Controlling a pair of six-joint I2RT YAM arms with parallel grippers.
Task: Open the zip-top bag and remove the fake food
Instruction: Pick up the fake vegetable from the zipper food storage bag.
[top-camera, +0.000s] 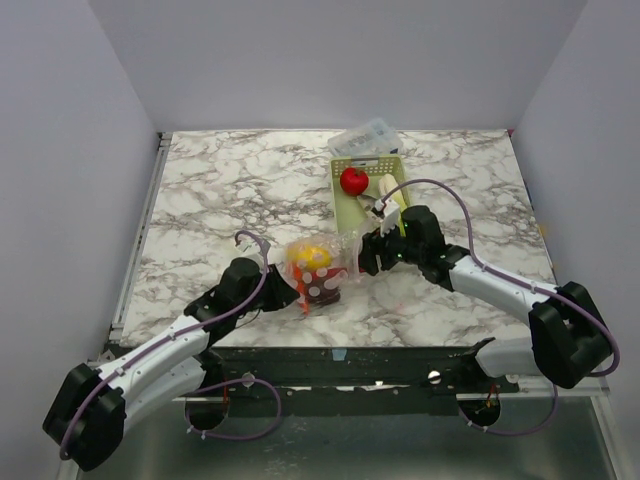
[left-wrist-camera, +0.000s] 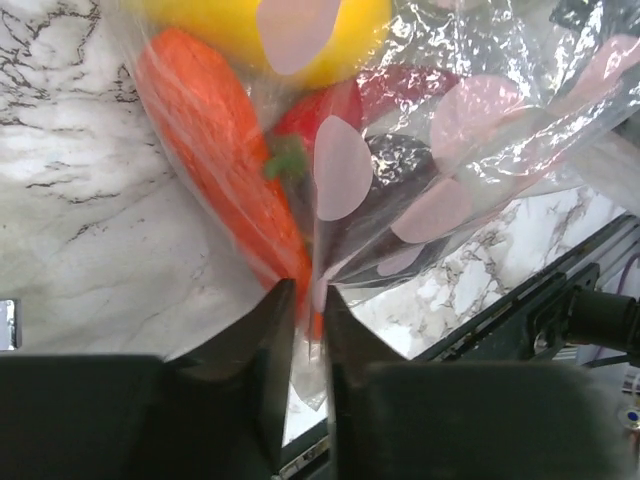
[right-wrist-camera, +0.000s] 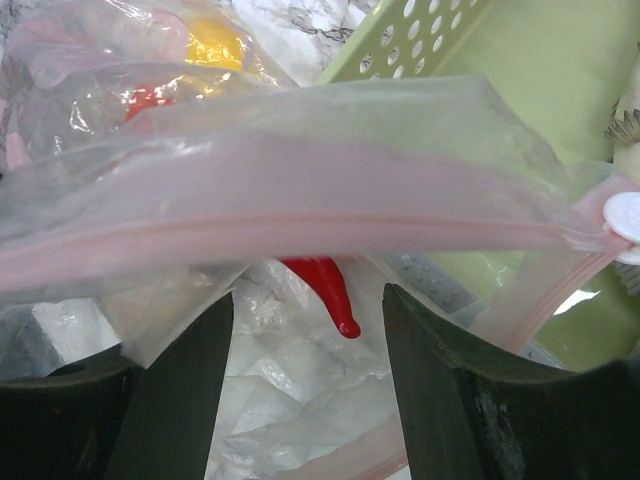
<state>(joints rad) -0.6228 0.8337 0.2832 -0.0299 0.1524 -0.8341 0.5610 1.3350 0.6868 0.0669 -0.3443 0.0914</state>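
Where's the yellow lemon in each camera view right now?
Top external: lemon at centre, inside the zip-top bag.
Left wrist: lemon at top edge, above the carrot.
Right wrist: lemon upper left, blurred through the bag.
Shared landmark: the zip-top bag around it.

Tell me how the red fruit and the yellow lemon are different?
The red fruit sits loose in the green basket; the yellow lemon is inside the clear bag. The red fruit lies farther back, the yellow lemon nearer the front. Both are round toy food.
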